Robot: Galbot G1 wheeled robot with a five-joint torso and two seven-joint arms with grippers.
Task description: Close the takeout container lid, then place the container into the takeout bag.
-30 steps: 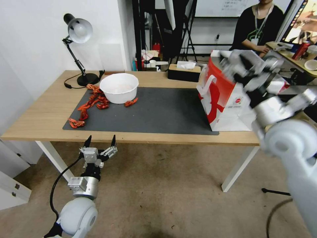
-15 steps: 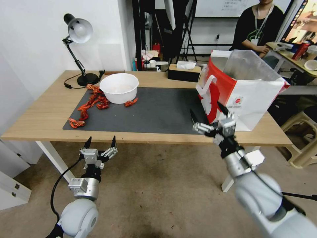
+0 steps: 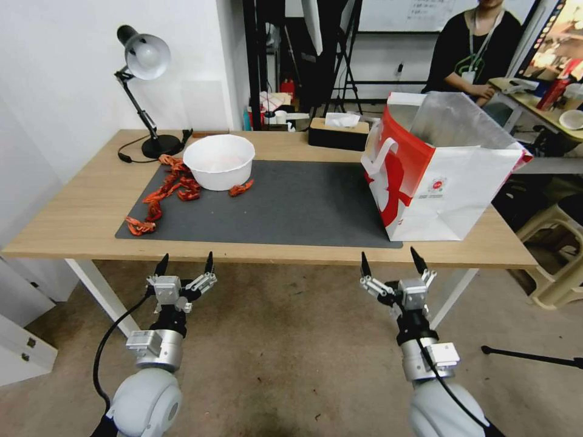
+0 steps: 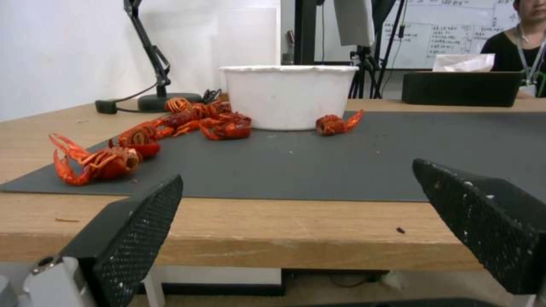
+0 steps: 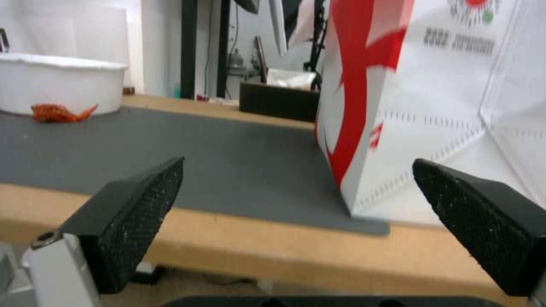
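Black mesh-faced fingers of my right gripper (image 3: 392, 263) and left gripper (image 3: 184, 263) stand spread and empty, in front of the near edge of the wooden table (image 3: 85, 212). Beyond my right gripper, a grey mat (image 3: 303, 206), then the takeout bag (image 3: 440, 176) upright, mouth upward, small red logo facing me, its print unreadable.

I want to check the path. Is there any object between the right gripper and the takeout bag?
Nothing visible stands between them. The right gripper, fingers open, sits just in front of the table edge, and the takeout bag stands on the table just beyond it.
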